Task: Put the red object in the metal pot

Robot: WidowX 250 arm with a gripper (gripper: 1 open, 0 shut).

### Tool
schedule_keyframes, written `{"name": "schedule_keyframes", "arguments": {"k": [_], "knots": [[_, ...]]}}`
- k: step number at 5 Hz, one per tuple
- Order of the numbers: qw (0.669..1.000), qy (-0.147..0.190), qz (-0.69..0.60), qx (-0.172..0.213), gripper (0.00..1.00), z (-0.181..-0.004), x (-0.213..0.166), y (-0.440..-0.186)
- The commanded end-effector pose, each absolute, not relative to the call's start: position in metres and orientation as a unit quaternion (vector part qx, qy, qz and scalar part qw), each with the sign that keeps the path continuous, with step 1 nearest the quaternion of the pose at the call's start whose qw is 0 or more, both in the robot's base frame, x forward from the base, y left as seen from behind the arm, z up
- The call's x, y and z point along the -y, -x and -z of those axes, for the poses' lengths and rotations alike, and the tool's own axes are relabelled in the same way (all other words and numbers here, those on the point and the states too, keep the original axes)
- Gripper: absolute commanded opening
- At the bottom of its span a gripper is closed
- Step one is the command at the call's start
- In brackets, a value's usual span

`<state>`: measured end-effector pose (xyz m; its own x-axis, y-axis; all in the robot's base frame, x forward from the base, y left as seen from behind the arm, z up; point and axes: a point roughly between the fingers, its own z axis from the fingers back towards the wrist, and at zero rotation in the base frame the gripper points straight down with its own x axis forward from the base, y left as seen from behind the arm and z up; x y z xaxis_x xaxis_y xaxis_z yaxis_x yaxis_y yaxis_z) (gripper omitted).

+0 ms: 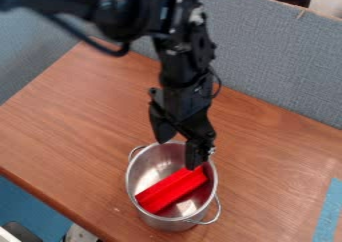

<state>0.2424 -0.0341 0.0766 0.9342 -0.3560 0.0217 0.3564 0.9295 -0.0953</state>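
On the wooden table (67, 96), towards its near edge, the metal pot (150, 208) is seen standing upright in the single camera view, one small loop handle visible at its lower right rim. Inside the pot the red object (174, 189) is found lying tilted, its lower end near the pot's left wall and its upper end leaning towards the right rim. Directly above the pot's far rim the gripper (182, 149) is held pointing downwards on the black arm (181, 56), which is extended in from the upper left. The two dark fingers (160, 129) are spread apart with nothing between them; the right finger is seen in front of the pot's opening, just beside the upper end of the red object, though contact cannot be judged. Behind the table a blue-grey panel (254, 46) is noted.
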Motion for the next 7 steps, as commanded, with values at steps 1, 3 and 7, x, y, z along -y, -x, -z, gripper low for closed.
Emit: {"name": "schedule_keyframes", "arguments": {"k": [1,3,7], "knots": [[0.977,0.057,0.201,0.033,1.0,-0.094,0.029,-0.216],[0.991,0.052,0.113,0.047,1.0,-0.132,0.041,-0.182],[0.992,0.066,-0.106,0.026,1.0,-0.146,-0.007,-0.195]]}}
